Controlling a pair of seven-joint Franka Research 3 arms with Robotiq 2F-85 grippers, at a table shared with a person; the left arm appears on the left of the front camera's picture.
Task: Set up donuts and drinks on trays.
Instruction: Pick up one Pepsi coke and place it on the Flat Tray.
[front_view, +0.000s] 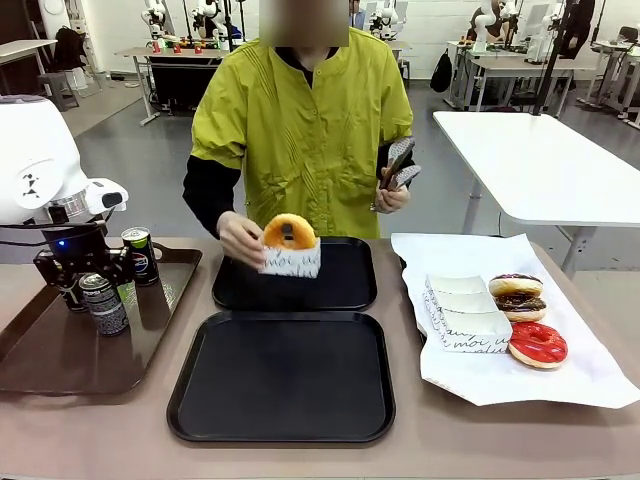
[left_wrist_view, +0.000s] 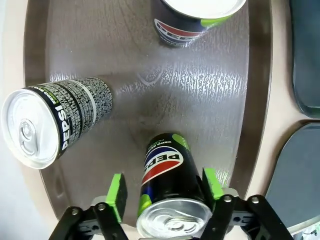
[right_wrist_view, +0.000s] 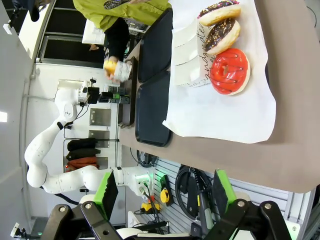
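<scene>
Donuts: golden-glazed ring donut (front_view: 289, 231) in white paper box (front_view: 292, 262) is held by a person's hand (front_view: 240, 238) over far matte black tray (front_view: 350, 285); nothing is yet placed. Slim dark cans (front_view: 139, 255) are stood on brown tray (front_view: 60, 350), one straddled by seemingly unclenched left gripper (left_wrist_view: 165, 192); right gripper (right_wrist_view: 165, 190) spread, empty.

Cans (left_wrist_view: 167, 185): metal, glossy dark printed sides, bare silver tops with a soft shine.
Brown tray (left_wrist_view: 200, 100): plastic, with a fine grained texture that catches the light.
Black trays (front_view: 282, 375): plastic, matt and smooth.
Paper sheet (front_view: 590, 385): thin white paper, matt, a little creased.
Boxes (front_view: 465, 318): white paper, matt, with black print.
Red donut (front_view: 537, 344): glossy glaze, looks wet.
Table (front_view: 480, 445): smooth brown top, matt.
Smock (front_view: 310, 120): yellow-green cloth, matt.
</scene>
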